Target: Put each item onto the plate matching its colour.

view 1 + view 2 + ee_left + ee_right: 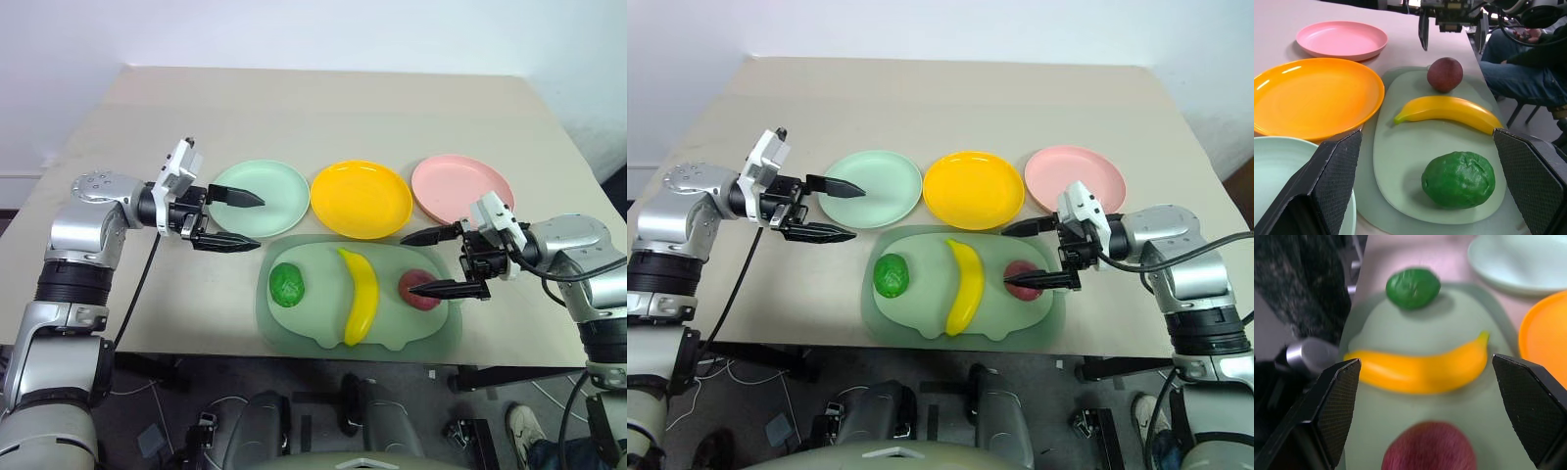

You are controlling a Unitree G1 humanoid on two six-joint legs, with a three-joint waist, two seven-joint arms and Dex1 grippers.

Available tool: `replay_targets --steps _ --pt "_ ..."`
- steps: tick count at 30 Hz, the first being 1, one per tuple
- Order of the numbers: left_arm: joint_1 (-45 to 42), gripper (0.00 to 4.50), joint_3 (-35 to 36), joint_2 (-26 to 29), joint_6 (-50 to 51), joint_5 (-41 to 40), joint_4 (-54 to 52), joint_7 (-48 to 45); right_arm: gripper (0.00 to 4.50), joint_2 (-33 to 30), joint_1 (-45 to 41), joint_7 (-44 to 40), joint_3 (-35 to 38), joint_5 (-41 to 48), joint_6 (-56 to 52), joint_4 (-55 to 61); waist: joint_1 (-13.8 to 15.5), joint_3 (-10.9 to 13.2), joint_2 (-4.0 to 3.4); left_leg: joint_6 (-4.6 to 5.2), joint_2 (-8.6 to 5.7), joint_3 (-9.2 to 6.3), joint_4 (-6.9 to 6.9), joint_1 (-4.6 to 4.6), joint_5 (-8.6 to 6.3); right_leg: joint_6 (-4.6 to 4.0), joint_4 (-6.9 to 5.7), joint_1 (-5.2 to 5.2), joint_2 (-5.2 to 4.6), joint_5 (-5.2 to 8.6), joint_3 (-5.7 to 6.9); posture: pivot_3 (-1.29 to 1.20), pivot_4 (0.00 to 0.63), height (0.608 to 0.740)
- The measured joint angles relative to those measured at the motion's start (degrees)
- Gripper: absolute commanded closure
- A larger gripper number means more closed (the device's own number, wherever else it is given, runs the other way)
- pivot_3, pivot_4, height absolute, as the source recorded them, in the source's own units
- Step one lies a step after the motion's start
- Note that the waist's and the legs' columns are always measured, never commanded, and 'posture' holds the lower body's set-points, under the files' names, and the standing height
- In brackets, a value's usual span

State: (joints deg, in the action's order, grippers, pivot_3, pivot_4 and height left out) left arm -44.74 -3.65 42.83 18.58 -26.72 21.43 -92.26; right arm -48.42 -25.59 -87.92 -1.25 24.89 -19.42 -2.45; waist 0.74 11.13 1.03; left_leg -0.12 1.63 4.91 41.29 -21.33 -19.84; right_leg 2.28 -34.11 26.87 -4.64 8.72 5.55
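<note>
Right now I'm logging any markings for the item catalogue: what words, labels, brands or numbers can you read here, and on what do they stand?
None: no readable text stands on anything.
The mint green plate, yellow plate and pink plate are plain.
The green fruit, banana, maroon fruit and pale-green tray carry no label.
The left gripper and right gripper show no legible marking.

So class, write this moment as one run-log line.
stage: nothing sorted | left claw: open, by green plate | right claw: open above red fruit | banana, green fruit: on tray
</note>
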Motion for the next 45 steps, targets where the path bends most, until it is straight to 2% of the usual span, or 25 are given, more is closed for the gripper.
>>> replay_targets --steps 27,30,31,33,41,45 --pt "-0.2 0.02 0.0 1.0 0.9 0.0 -0.3 0.0 0.00 0.1 -0.3 -0.8 -5.4 -8.8 10.2 -8.2 0.0 0.0 0.00 -0.02 0.00 0.01 0.00 0.01 0.01 0.00 0.00 0.00 0.01 0.00 0.00 0.00 0.150 0.740" --pt "-0.2 0.00 0.0 1.0 1.1 0.0 -0.4 0.0 0.51 0.1 -0.3 -1.2 -5.6 -9.0 10.6 -9.3 0.0 0.0 0.00 -0.03 0.00 0.01 0.00 0.01 0.02 0.00 0.00 0.00 0.01 0.00 0.00 0.00 0.150 0.740" --pt "-0.2 0.00 0.0 1.0 1.2 0.0 -0.5 0.0 0.87 0.1 -0.4 -1.3 -5.6 -9.0 10.9 -9.6 0.0 0.0 0.00 -0.03 0.00 0.00 0.00 0.01 0.02 0.00 0.00 0.00 0.01 0.00 0.00 0.00 0.150 0.740" --pt "-0.2 0.00 0.0 1.1 1.2 0.0 -0.8 0.0 1.29 0.1 -0.6 -1.3 -5.6 -9.0 11.1 -10.2 0.0 0.0 0.00 -0.04 0.00 0.01 0.00 0.01 0.02 0.00 0.00 0.00 0.01 0.00 0.00 0.00 0.150 0.740" --pt "-0.2 0.00 0.1 1.2 1.2 0.0 -1.2 0.0 1.36 0.6 -2.9 -1.2 -5.4 -7.7 8.3 -10.9 0.0 0.0 0.00 -0.05 0.00 0.01 0.00 0.00 0.03 0.00 0.00 0.00 0.01 0.00 0.00 0.00 0.150 0.740" --pt "-0.2 0.00 0.2 1.2 1.2 0.0 -1.2 0.0 1.36 3.1 -9.2 1.8 -1.9 -2.8 2.3 -11.0 -0.2 0.0 -0.02 -0.06 0.01 0.01 -0.01 0.03 0.03 -0.01 -0.02 0.01 0.02 0.00 0.00 0.00 0.150 0.740"
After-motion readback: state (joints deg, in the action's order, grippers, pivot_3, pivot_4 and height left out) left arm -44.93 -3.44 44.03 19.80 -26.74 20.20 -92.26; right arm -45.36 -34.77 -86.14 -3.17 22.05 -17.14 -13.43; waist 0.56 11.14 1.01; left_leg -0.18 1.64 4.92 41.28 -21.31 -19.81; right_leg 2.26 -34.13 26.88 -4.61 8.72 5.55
